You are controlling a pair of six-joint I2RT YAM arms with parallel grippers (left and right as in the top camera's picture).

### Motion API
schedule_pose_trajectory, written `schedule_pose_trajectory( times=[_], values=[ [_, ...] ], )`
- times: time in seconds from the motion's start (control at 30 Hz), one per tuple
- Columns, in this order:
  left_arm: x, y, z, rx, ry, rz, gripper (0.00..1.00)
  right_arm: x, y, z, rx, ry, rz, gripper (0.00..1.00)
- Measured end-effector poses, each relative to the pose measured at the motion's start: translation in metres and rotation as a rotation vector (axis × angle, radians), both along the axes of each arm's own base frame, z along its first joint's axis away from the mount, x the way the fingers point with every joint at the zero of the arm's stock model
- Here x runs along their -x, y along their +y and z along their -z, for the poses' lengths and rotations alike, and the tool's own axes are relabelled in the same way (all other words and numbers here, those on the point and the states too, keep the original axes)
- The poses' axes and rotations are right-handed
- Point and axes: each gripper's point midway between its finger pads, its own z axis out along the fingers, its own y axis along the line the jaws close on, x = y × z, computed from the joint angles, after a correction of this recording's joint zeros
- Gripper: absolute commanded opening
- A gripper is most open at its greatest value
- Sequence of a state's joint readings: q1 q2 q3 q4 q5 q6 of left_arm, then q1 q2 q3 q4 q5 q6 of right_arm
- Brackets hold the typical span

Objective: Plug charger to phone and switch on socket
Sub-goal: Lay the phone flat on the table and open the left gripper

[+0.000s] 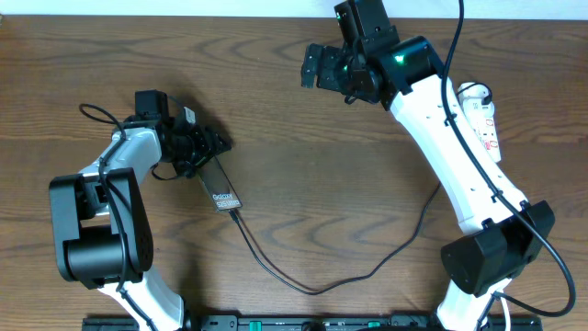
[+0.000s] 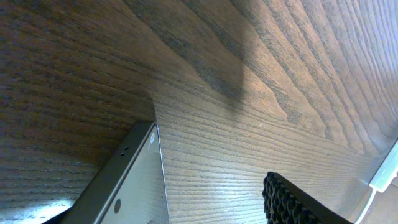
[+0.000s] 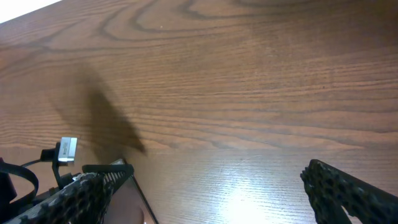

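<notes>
The phone is tilted with its far end off the table, its white lettering toward the near short end. The charger, a thin black cable, meets that near end and loops across the table toward the right arm. My left gripper hovers over the phone's far end. In the left wrist view the phone lies at the lower left, with bare wood between it and one finger pad, so the jaws stand open. My right gripper is open and empty at the back of the table. The white socket lies at the far right, partly behind the right arm.
The wooden table has a pale wall along its far edge. The right arm's white link slants across the right side, in front of the socket. In the right wrist view a white tag on the left arm's wiring shows.
</notes>
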State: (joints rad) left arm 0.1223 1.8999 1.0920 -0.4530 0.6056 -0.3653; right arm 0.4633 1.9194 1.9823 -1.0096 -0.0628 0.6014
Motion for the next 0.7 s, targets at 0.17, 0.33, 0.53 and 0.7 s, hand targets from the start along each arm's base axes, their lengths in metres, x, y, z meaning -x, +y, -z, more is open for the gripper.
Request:
schedule_pose_trajectory(
  times=[0.17, 0.33, 0.53, 0.7],
  values=[
    [0.001, 0.001, 0.0, -0.006, 0.009, -0.002, 0.68, 0.0, 0.0, 0.0, 0.0, 0.0, 0.0, 0.99],
    [0.003, 0.001, 0.0, -0.008, 0.017, -0.002, 0.69, 0.0, 0.0, 0.0, 0.0, 0.0, 0.0, 0.99],
    [0.011, 0.007, 0.002, -0.045, 0.056, -0.008, 0.69, 0.0, 0.0, 0.0, 0.0, 0.0, 0.0, 0.99],
    [0.014, 0.011, 0.003, -0.075, 0.07, -0.013, 0.69, 0.0, 0.0, 0.0, 0.0, 0.0, 0.0, 0.99]
  ],
)
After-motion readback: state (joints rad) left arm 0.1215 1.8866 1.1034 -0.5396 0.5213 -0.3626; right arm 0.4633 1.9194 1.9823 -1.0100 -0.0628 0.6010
